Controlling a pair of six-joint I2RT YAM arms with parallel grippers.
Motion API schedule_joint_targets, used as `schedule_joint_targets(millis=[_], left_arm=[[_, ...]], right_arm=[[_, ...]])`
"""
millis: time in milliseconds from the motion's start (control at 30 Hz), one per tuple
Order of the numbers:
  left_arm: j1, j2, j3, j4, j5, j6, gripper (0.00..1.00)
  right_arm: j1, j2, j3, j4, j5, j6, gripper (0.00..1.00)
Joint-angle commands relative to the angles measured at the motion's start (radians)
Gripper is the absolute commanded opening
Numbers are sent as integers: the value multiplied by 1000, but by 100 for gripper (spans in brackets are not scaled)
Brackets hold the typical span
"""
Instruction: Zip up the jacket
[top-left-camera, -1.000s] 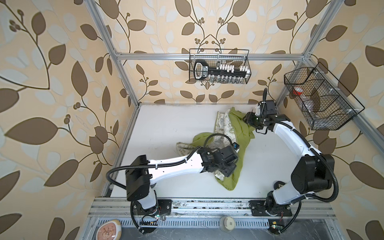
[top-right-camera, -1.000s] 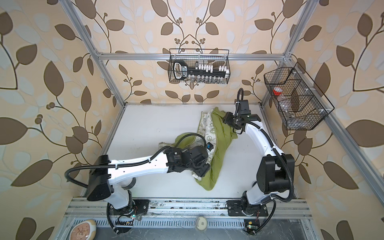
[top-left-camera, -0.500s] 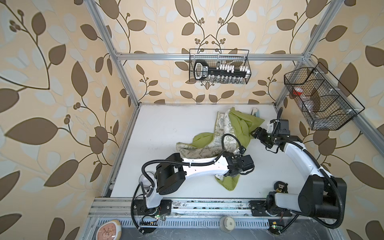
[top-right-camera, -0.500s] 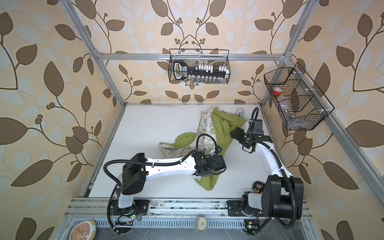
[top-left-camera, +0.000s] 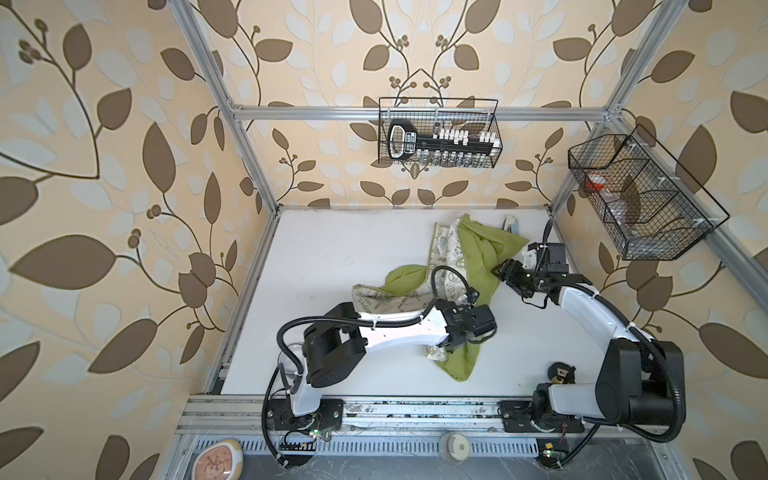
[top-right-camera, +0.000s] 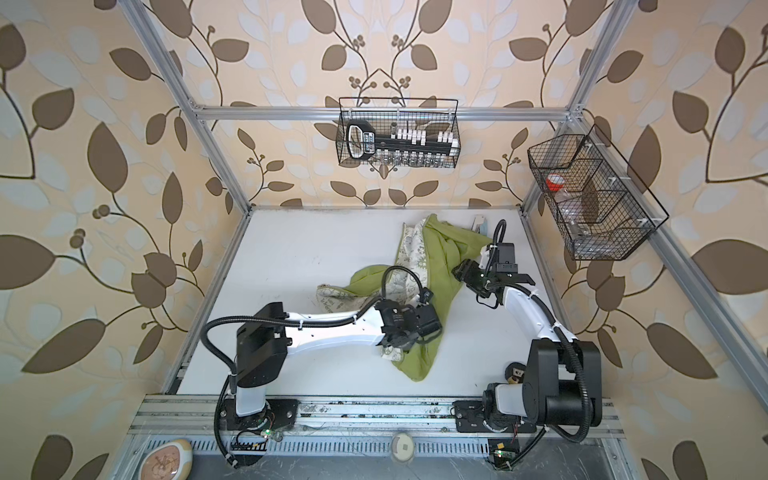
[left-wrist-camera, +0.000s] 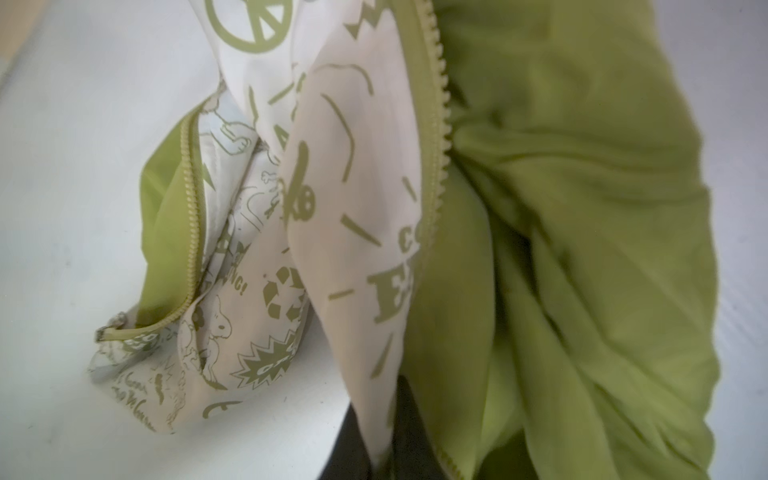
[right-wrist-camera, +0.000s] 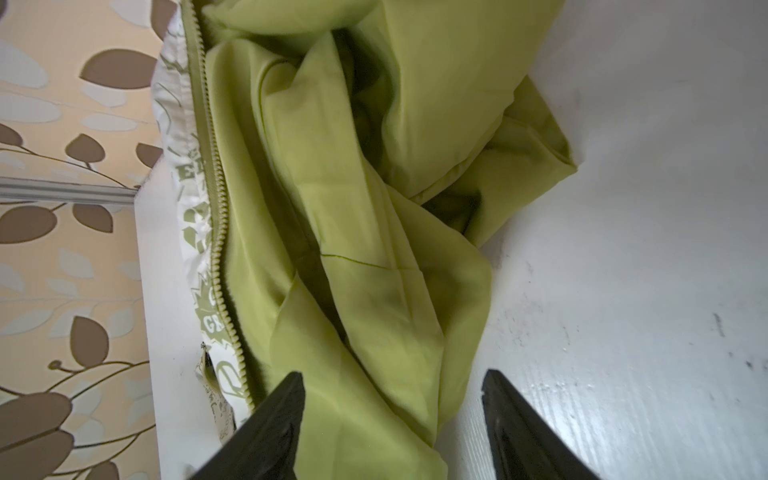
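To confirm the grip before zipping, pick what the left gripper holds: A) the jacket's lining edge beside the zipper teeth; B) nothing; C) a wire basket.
A: in the left wrist view the left gripper pinches the cream lining of the jacket, beside its zipper teeth.

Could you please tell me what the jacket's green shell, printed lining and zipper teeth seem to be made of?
On the jacket, the green shell looks like thin woven cloth, matte with a faint sheen, perhaps a light synthetic: it falls in soft creases. The printed lining seems smooth cream fabric, hanging limp. The zipper teeth look moulded plastic, chunky and shell-coloured, not shiny metal.
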Motion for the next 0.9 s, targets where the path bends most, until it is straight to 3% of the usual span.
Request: schedule_joint_targets(millis=[0,133,333,433,600,767,867], left_arm=[[129,-196,-122,127,223,-46,2],[229,-332,-259,219,427,-38,0],[371,-482,-411,296,706,-58,0],[426,-520,-465,322,825,-77,0],[479,-540,-545,367,929,-110,0],[553,-538,-658,546,1050,-227,2],[569,-513,-698,649,1090,-290,5]], right_arm=[[26,67,30,37,-2,16,74],[40,142,68,78,5,49,83],[88,278,188,104,31,81,82],[118,363,261,128,35,96,67],[156,487,430,104,70,86,21],[197,598,689,-141,227,-1,2],[208,637,790,-230,301,-40,0]])
